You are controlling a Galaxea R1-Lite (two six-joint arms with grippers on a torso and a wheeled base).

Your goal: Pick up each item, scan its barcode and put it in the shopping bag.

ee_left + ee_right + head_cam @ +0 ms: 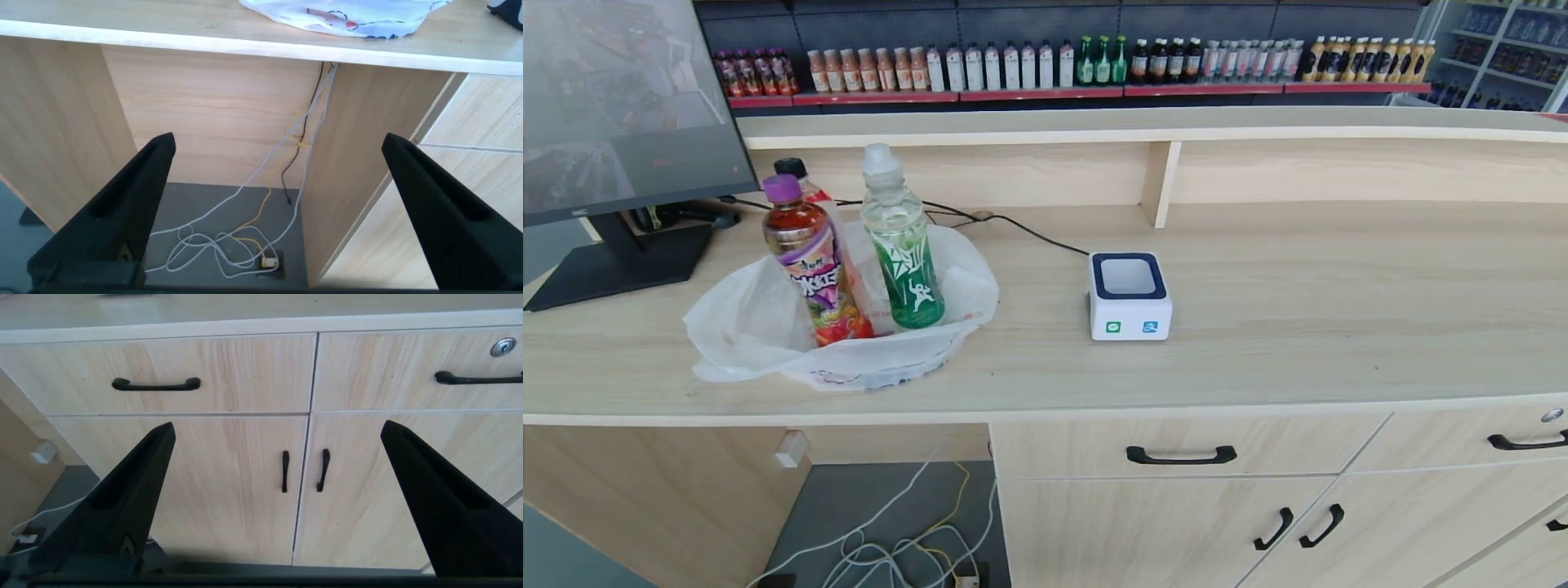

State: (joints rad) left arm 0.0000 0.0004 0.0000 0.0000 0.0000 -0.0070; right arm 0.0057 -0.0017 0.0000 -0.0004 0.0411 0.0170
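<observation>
A white plastic shopping bag point(739, 322) sits open and crumpled on the left part of a pale wooden worktop point(1298, 310), with three bottles standing upright inside it. Nearest the front is a bottle with a purple cap point(810, 261), reddish drink and a bright purple and orange label. Just beside it stands a clear bottle with a green label point(902, 245) and a pale cap. Behind them a black-capped bottle point(799, 178) is mostly hidden. A small white scanner box point(1129, 296) with a dark-framed window on top rests near the middle of the worktop, well apart from the bag, and a dark cable point(1029, 231) runs from it toward the back. A dark monitor point(621, 106) stands at the far left. The left claw point(278, 143) is spread wide and holds nothing, above the worktop's front edge and facing the open recess with loose cables on the floor. The right claw point(278, 429) is likewise spread wide and empty, facing the drawers point(155, 376) and cupboard doors under the worktop.
</observation>
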